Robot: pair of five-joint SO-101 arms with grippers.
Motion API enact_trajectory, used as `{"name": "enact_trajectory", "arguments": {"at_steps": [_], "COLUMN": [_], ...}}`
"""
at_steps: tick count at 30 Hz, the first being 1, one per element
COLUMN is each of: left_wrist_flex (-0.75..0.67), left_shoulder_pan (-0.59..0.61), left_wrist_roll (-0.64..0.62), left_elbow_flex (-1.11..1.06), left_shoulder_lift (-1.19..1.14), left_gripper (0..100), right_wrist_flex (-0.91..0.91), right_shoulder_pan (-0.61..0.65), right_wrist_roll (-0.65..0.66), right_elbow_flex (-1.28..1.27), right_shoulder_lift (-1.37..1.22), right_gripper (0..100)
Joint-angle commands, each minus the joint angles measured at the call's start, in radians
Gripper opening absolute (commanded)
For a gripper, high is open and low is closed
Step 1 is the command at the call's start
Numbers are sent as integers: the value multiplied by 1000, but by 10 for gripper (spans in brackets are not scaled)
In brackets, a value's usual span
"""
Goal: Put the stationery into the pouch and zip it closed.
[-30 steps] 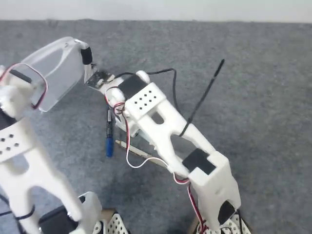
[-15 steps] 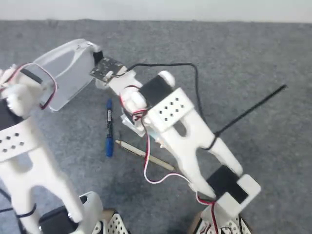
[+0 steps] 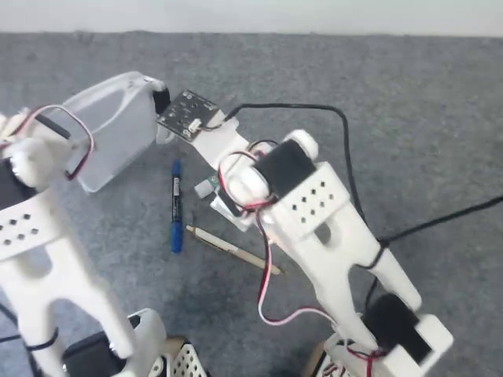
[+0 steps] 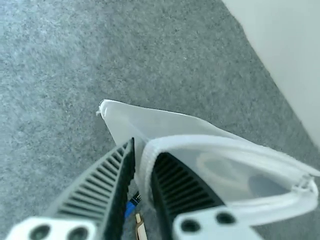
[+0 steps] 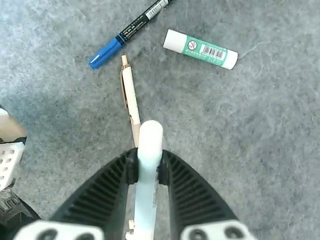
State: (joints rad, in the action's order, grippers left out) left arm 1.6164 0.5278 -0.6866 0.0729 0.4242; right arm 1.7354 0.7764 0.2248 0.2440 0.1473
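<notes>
Right gripper (image 5: 147,156) is clenched on one pale stick (image 5: 150,131), jaws a narrow gap apart, hugging it above the grey carpet (image 5: 260,150). Just past it on the carpet lies one beige pen (image 5: 130,102), and farther on one blue marker (image 5: 131,31) and one green-labelled glue stick (image 5: 200,48). Left gripper (image 4: 141,151) pinches the rim of the one clear pouch (image 4: 210,150), jaws almost together, pouch mouth gaping.

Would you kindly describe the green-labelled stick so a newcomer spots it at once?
On the grey carpet, stationery lies near the right hand. The stick lies near the blue marker and beige pen; unlike those slim pens, it is short, stubby and white with a green label.
</notes>
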Motion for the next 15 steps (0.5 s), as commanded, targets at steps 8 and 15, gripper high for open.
{"name": "enact_trajectory", "arguments": {"at_steps": [8,15], "left_wrist_flex": [8,8], "left_shoulder_pan": [-8,-9], "left_wrist_roll": [11,11], "left_elbow_flex": [44,44], "left_shoulder_lift": [15,15], "left_gripper": [10,10], "right_wrist_flex": [-162,-168], "right_shoulder_pan": [-13,-13], "right_wrist_roll": [-15,-20], "right_elbow_flex": [-206,-210], "right_shoulder_lift": [271,302], "right_gripper": [6,6]}}
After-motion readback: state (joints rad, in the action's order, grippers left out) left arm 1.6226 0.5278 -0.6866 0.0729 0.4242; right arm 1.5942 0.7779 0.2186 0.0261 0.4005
